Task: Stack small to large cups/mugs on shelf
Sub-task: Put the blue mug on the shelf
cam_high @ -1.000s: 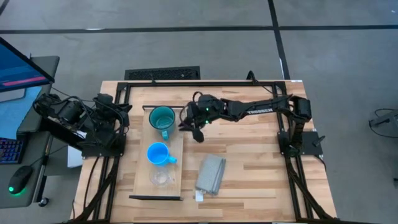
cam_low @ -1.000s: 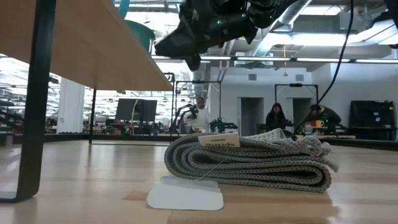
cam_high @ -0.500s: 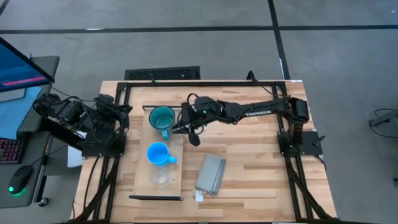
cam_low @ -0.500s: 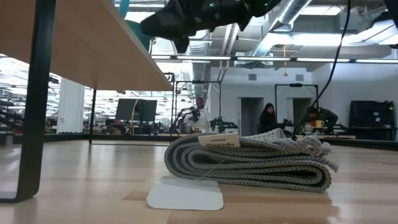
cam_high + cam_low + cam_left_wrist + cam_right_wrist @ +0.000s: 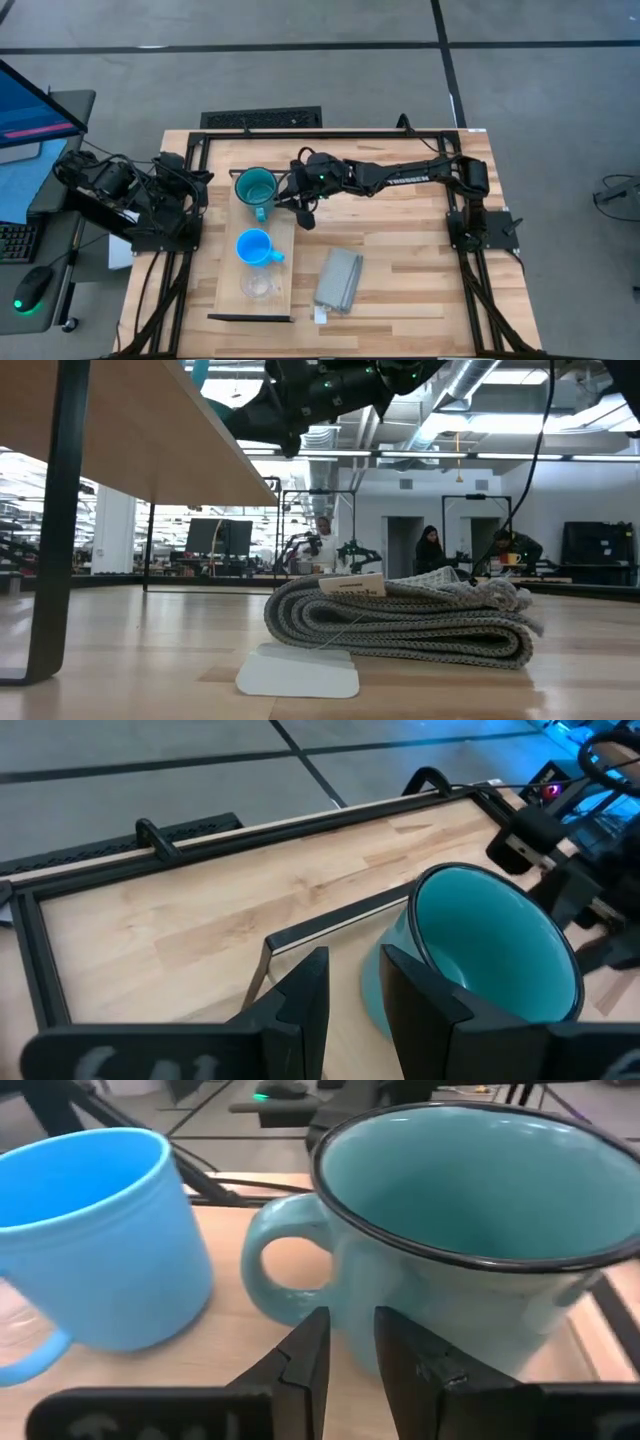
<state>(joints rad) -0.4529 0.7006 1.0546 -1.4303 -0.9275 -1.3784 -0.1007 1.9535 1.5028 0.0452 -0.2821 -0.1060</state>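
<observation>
A: Item one, the shelf [image 5: 228,292]?
B: Long pale wood board, dark strips at its short ends, standing on dark legs above the slatted wooden surface [image 5: 400,260]. Its long axis runs from the far edge of the surface towards the near edge, left of centre in the high view.

A: Vessels on it?
B: Three, in a row along that axis. Teal mug [image 5: 256,187] at the far end, mouth up, its handle [image 5: 282,1275] turned towards the blue mug. It sits about midway across the shelf's width. Blue mug [image 5: 253,247] at the middle, upright, handle towards the right. Clear cup [image 5: 255,286] at the near end, upright.

A: Right hand [image 5: 293,198]?
B: Reaching in from the right, just beside the teal mug on its right side. In the right wrist view its fingers [image 5: 302,1360] stand a narrow gap apart, pointing at the mug's wall beside the handle. They hold nothing.

A: Left hand [image 5: 345,995]?
B: Parked at the left edge of the surface. Fingers slightly parted, empty, pointing towards the teal mug.

A: Other stock?
B: Folded grey cloth [image 5: 339,280] with a paper tag [image 5: 352,584], right of the shelf's near end and apart from it.
</observation>
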